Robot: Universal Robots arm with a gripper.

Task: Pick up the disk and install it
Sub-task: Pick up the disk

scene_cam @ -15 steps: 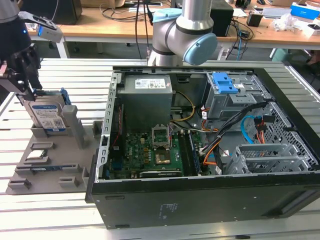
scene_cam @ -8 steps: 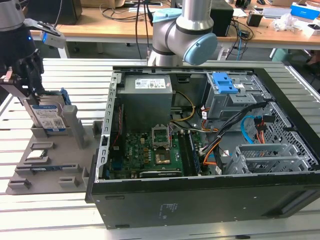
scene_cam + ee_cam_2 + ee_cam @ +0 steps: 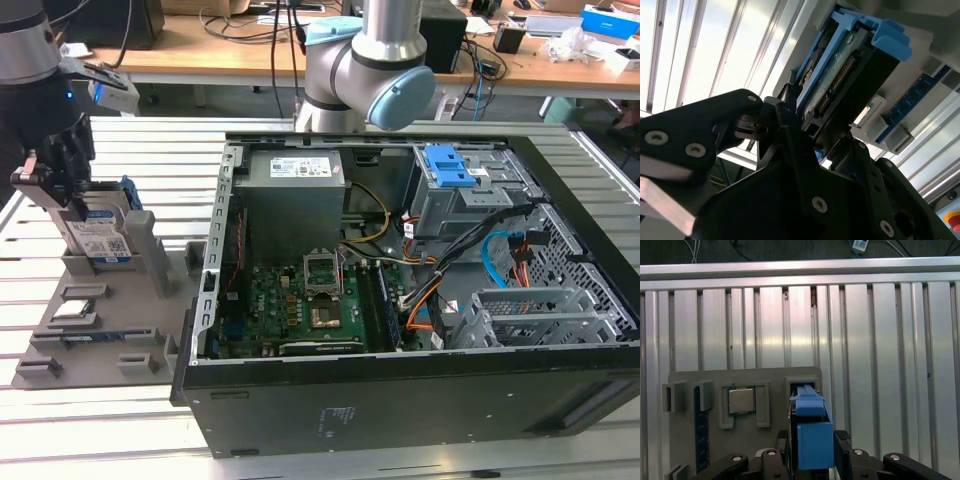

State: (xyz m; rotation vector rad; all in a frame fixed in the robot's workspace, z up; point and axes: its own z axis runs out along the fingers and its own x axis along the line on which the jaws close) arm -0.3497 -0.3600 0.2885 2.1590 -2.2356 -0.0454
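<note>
The disk [image 3: 100,238], a flat silver metal drive with a white-and-blue label in a blue plastic carrier rail, stands on edge. My black gripper [image 3: 65,195] is pinching it from both sides at its upper end; in the first wrist view the blue rail sits between my fingers [image 3: 841,447]. Its lower end is at a slot of the grey plastic holder tray [image 3: 150,300], near a small square silver chip [image 3: 75,308]. The tray lies on a ribbed aluminium bench [image 3: 120,420] at the exterior view's left of an open black computer case [image 3: 400,400]. Wooden desks [image 3: 250,50] with cables stand behind.
</note>
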